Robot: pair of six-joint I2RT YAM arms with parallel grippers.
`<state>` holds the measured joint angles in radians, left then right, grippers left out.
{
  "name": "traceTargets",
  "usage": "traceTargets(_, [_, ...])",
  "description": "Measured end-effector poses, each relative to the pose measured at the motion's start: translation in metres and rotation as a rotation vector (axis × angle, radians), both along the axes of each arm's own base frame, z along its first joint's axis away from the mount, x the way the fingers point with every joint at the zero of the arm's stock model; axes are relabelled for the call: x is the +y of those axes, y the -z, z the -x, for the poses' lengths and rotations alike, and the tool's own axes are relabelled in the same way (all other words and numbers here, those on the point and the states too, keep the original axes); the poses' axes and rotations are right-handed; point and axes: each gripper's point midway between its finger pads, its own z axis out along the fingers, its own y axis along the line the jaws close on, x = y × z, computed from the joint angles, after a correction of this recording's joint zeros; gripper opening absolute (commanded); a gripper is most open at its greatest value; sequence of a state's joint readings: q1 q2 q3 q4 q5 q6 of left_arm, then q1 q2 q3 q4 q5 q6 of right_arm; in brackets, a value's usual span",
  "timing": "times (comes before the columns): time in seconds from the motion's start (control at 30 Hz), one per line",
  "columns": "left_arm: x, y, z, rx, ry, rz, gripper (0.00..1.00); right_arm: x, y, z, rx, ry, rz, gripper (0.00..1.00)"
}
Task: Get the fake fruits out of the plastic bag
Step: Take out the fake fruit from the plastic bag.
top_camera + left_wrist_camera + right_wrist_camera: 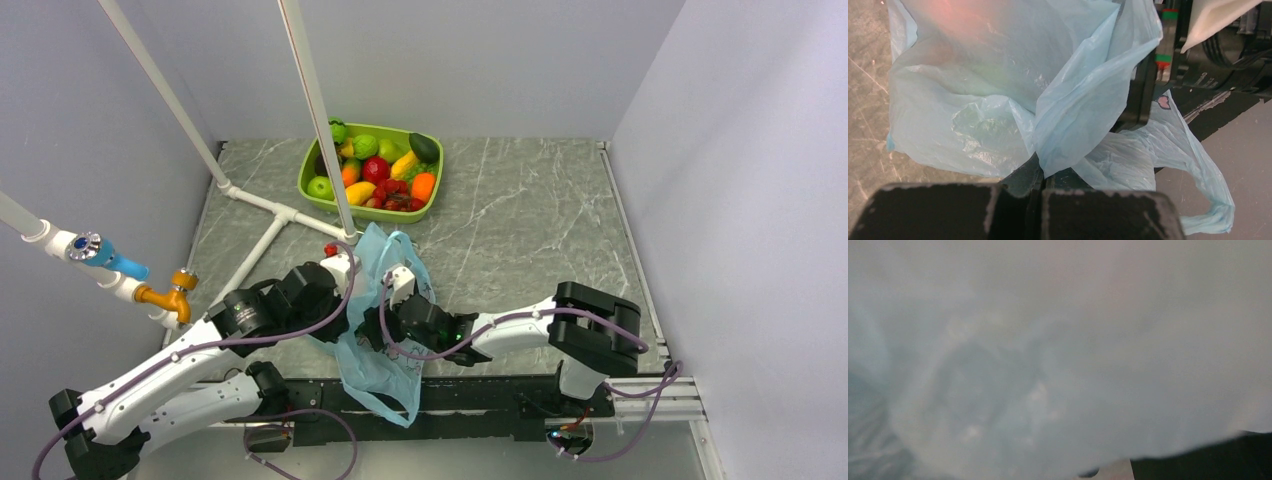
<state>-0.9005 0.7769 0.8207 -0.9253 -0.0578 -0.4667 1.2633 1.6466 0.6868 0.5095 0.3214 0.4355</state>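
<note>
Grey marbled desk (520, 200) fills the walled-in cell, with a lime-green tray (395, 214) of loose fruit at upper centre. The plastic bag (380, 258) stands bunched at mid-frame between the two arms. The left hand (1040, 185) is clenched on a fold of its film. The right hand (400, 288) is pressed into the bag from the right, and its own camera sees only blue haze, so I cannot tell whether it is released or clenched. The fake fruits (955, 12) appear to be inside: a pink-orange glow at the upper left of the left wrist view and a faint green tint below it. The step in hand looks like opening the mouth. The left grip should hold firm and lift slightly, so the right hand can reach a fruit without snagging film.
</note>
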Motion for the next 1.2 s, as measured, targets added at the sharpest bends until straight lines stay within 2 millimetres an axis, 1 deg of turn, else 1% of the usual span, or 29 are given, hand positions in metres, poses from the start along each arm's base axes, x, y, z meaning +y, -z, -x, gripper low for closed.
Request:
traceTargets(0.07, [0.000, -0.001, 0.001, -0.005, 0.003, 0.007, 0.00, -0.003, 0.001, 0.005, 0.023, -0.004, -0.029, 0.92])
traceTargets(0.13, [0.000, -0.003, 0.002, -0.011, 0.005, 0.016, 0.00, -0.008, 0.003, 0.008, 0.046, 0.005, -0.044, 0.97])
traceTargets(0.2, [0.000, -0.004, 0.002, -0.015, 0.006, 0.020, 0.00, -0.007, 0.003, 0.008, 0.063, 0.016, -0.055, 0.99])
traceTargets(0.3, [0.001, -0.003, 0.003, -0.015, 0.008, 0.021, 0.00, -0.003, 0.003, 0.006, 0.068, 0.028, -0.061, 0.99])
traceTargets(0.53, [-0.002, -0.003, 0.007, -0.019, 0.026, 0.022, 0.00, 0.011, 0.012, -0.005, 0.050, 0.051, -0.033, 0.99])
traceTargets(0.6, [-0.003, -0.005, 0.009, -0.027, 0.033, 0.027, 0.00, 0.013, 0.013, -0.009, 0.037, 0.062, -0.025, 0.97])
traceTargets(0.67, [-0.003, -0.006, 0.010, -0.034, 0.037, 0.031, 0.00, 0.012, 0.014, -0.012, 0.026, 0.071, -0.017, 0.92])
traceTargets(0.8, [-0.003, -0.006, 0.010, -0.041, 0.036, 0.027, 0.00, 0.011, 0.020, -0.018, 0.002, 0.084, 0.012, 0.77])
traceTargets(0.87, [-0.003, -0.006, 0.010, -0.042, 0.035, 0.024, 0.00, 0.013, 0.021, -0.020, -0.008, 0.084, 0.017, 0.67])
traceTargets(1.0, [-0.002, -0.006, 0.009, -0.049, 0.028, 0.019, 0.00, 0.013, 0.021, -0.021, -0.021, 0.077, 0.026, 0.42])
traceTargets(1.03, [-0.002, -0.006, 0.008, -0.051, 0.025, 0.018, 0.00, 0.012, 0.021, -0.020, -0.024, 0.075, 0.027, 0.38])
traceTargets(1.1, [-0.001, -0.006, 0.008, -0.052, 0.018, 0.017, 0.00, 0.006, 0.019, -0.018, -0.026, 0.073, 0.027, 0.33])
traceTargets(1.13, [-0.001, -0.006, 0.007, -0.053, 0.016, 0.016, 0.00, 0.000, 0.016, -0.016, -0.027, 0.072, 0.024, 0.31])
traceTargets(1.2, [-0.001, -0.004, 0.007, -0.051, 0.014, 0.010, 0.00, -0.010, 0.009, -0.012, -0.030, 0.062, 0.012, 0.24])
